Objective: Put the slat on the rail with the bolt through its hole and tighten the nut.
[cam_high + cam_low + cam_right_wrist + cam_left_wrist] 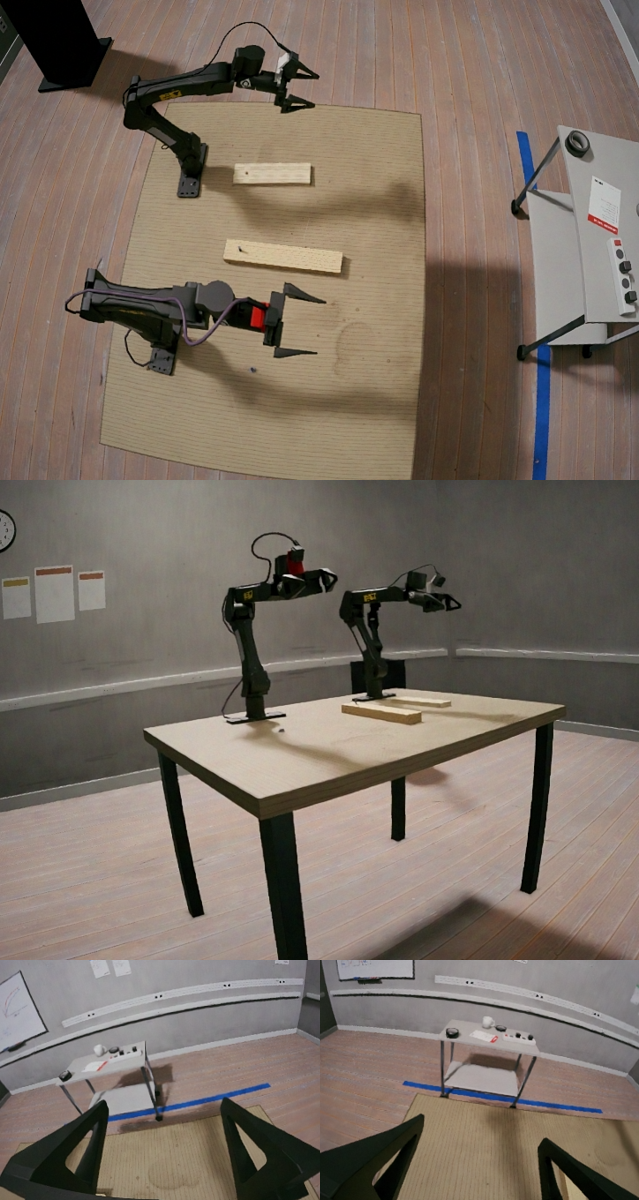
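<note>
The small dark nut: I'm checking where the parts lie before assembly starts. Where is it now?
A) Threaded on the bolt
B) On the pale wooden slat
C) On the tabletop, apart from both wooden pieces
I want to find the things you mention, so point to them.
C: the small dark nut (252,369) (281,731) lies on the wooden tabletop (310,433) (247,768), away from both pale wooden pieces.

Wall clock (4,530): 2, 3, 4 legible. Red-edged card (605,202) (482,1036) (93,1066): print too small.

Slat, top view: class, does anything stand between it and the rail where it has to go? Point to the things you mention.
Nothing visible does. Only tabletop (361,206) (310,758) (465,1158) (177,1154) and shadow show between the slat (279,174) (421,702) and the rail (289,257) (379,712) (103,1195).
</note>
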`<move>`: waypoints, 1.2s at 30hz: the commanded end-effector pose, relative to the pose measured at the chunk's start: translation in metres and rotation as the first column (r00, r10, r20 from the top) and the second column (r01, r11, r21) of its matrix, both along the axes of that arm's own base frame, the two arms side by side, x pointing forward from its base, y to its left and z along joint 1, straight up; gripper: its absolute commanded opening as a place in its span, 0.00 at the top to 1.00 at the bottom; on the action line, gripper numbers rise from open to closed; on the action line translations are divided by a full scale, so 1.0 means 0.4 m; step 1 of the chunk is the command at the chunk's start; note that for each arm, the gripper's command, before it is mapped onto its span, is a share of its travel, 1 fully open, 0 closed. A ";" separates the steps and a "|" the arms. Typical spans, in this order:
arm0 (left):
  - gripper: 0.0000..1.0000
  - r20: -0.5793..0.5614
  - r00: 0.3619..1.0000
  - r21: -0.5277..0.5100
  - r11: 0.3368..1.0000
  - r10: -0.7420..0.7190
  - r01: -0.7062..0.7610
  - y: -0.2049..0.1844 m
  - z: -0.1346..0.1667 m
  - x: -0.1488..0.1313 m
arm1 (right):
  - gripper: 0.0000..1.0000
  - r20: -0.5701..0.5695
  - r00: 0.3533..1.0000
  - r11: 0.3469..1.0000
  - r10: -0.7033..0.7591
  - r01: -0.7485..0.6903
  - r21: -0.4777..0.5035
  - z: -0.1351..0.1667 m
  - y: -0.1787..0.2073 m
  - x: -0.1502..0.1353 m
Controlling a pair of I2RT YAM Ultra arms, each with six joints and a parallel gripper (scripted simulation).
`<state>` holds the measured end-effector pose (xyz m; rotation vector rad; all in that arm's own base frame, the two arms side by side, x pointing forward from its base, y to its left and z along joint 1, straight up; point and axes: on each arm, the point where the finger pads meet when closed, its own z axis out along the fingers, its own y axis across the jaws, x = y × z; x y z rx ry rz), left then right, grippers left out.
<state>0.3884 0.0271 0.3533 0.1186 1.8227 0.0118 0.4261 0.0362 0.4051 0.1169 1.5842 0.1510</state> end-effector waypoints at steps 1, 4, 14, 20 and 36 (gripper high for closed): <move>0.00 0.168 0.984 -0.034 0.998 0.062 -0.057 -0.025 0.092 -0.007 | 0.00 0.002 1.000 0.995 0.005 -0.005 -0.101 0.002 -0.043 -0.064; 0.00 0.230 0.971 -0.070 0.996 0.070 -0.055 -0.053 0.124 -0.019 | 0.00 0.010 1.000 0.989 -0.011 0.012 -0.147 0.001 -0.075 -0.100; 0.00 0.259 0.963 -0.095 0.994 0.075 -0.052 -0.071 0.139 -0.018 | 0.00 0.024 1.000 0.984 -0.011 0.015 -0.176 0.014 -0.084 -0.118; 0.00 0.260 0.963 -0.091 0.994 0.076 -0.054 -0.069 0.139 -0.018 | 0.00 0.024 1.000 0.984 -0.011 0.015 -0.176 0.014 -0.084 -0.118; 0.00 0.248 0.966 -0.092 0.994 0.076 -0.055 -0.068 0.134 -0.018 | 0.00 0.032 0.999 0.985 -0.020 0.025 -0.169 0.017 -0.088 -0.114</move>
